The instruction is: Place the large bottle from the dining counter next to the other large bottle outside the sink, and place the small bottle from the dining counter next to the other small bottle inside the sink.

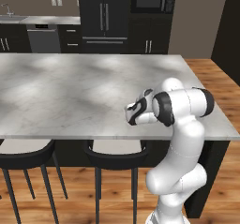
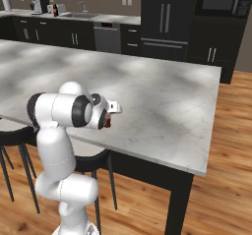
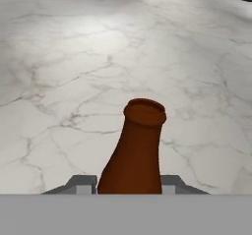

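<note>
tool (image 3: 130, 182): we have it closed on a brown cola bottle (image 3: 135, 150) | axis: neck points up, crosswise to the tool | place: low over the marble surface (image 3: 59, 57) | size: unclear

**A home kitchen with a dining counter**

This is a rendered home kitchen. A long marble counter (image 1: 84, 92) stands on a wooden floor (image 2: 221, 180), with black stools (image 1: 117, 153) beside it. Behind it are dark cabinets (image 2: 74, 32), a tall fridge (image 1: 104, 12), a microwave (image 2: 219, 2), a dishwasher (image 1: 43, 38) and a faucet (image 2: 85, 6) at the back worktop.
</note>
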